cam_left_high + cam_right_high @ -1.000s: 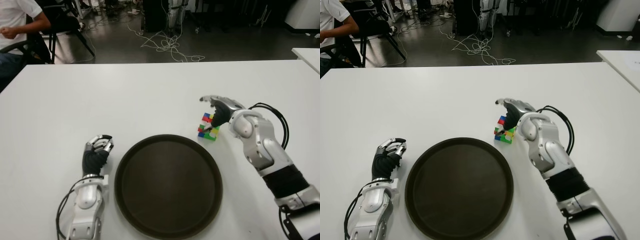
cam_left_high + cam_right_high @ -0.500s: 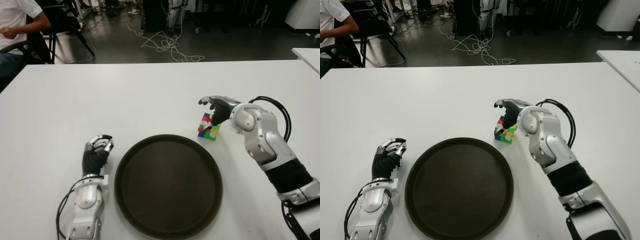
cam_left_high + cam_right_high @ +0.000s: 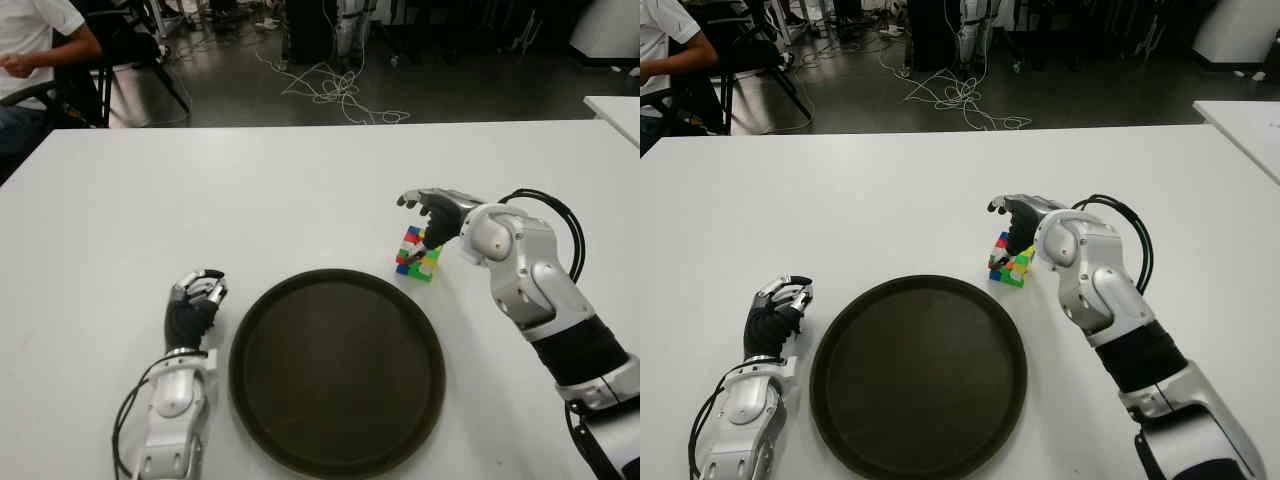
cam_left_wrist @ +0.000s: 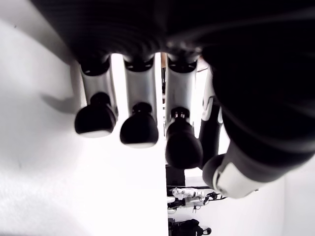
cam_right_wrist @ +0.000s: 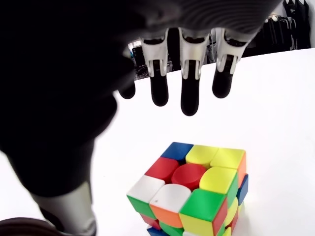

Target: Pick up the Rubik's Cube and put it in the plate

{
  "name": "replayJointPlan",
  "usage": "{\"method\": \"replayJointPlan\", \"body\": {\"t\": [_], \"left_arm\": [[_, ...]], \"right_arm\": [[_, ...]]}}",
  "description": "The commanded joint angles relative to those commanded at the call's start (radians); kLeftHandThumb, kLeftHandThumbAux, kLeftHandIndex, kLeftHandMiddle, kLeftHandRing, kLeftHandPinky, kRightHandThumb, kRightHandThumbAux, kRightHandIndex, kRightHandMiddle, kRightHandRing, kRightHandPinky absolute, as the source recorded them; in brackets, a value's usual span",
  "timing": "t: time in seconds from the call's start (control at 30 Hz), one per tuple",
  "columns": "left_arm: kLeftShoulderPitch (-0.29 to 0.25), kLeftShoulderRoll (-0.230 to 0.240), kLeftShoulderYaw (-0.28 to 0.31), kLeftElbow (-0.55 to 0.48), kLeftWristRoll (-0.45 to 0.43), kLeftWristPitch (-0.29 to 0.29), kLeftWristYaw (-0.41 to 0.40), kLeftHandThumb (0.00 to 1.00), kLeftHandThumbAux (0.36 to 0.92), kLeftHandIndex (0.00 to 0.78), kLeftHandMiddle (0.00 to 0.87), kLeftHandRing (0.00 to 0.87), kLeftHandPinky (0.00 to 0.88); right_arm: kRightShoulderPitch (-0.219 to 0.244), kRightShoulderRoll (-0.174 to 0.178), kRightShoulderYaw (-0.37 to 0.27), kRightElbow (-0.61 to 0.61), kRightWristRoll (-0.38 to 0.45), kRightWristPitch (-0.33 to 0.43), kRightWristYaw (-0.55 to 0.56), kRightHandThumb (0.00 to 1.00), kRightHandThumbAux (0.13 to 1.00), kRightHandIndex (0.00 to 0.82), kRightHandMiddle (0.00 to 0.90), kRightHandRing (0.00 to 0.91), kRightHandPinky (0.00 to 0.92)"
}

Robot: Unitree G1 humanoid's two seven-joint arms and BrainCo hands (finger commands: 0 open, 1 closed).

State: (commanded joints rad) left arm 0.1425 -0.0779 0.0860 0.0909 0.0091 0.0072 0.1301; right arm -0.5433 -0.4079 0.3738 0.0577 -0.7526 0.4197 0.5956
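I count one Rubik's Cube [image 3: 419,253], one dark round plate [image 3: 337,372], and two robot hands: left [image 3: 193,303], right [image 3: 432,212]

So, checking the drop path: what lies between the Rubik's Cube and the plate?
Only bare white table, in both eye views: Rubik's Cube stands just off the plate rim.

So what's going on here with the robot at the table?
The robot's right hand is poised over a Rubik's Cube on the white table, fingers open, not gripping it yet. The cube sits just beyond the right rim of the empty dark plate. The left hand shows curled, left of the plate.
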Motion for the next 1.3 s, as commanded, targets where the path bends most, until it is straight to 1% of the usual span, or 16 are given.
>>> {"method": "replayJointPlan", "body": {"t": [0.3, 0.57, 0.8, 1.03, 1.17, 1.3], "left_arm": [[0.000, 0.006, -0.001, 0.005, -0.001, -0.011, -0.009, 0.710, 0.705, 0.444, 0.813, 0.826, 0.819], [-0.003, 0.012, -0.002, 0.007, 0.004, -0.006, -0.008, 0.710, 0.705, 0.444, 0.817, 0.830, 0.825], [-0.007, 0.014, -0.001, 0.014, 0.013, -0.007, 0.001, 0.711, 0.705, 0.444, 0.819, 0.832, 0.834], [-0.006, 0.015, -0.002, 0.014, 0.018, -0.012, -0.001, 0.712, 0.704, 0.444, 0.815, 0.832, 0.828], [-0.007, 0.017, -0.003, 0.015, 0.018, -0.011, -0.004, 0.712, 0.704, 0.444, 0.815, 0.827, 0.818], [-0.008, 0.016, -0.002, 0.013, 0.013, -0.005, -0.008, 0.712, 0.704, 0.444, 0.817, 0.828, 0.823]], "right_arm": [[0.005, -0.003, -0.005, 0.006, 0.006, -0.001, -0.027, 0.000, 0.832, 0.168, 0.170, 0.190, 0.199], [0.012, 0.003, -0.007, 0.003, 0.003, 0.022, -0.043, 0.000, 0.804, 0.164, 0.171, 0.188, 0.170], [0.018, 0.005, -0.018, 0.007, 0.020, 0.025, -0.063, 0.000, 0.820, 0.164, 0.174, 0.186, 0.178], [0.021, -0.004, -0.019, 0.020, 0.029, 0.007, -0.095, 0.000, 0.812, 0.156, 0.170, 0.179, 0.159], [0.027, -0.008, -0.024, 0.025, 0.036, -0.014, -0.115, 0.000, 0.815, 0.176, 0.185, 0.196, 0.179], [0.027, -0.013, -0.025, 0.034, 0.040, -0.030, -0.120, 0.000, 0.804, 0.176, 0.189, 0.201, 0.193]]}}
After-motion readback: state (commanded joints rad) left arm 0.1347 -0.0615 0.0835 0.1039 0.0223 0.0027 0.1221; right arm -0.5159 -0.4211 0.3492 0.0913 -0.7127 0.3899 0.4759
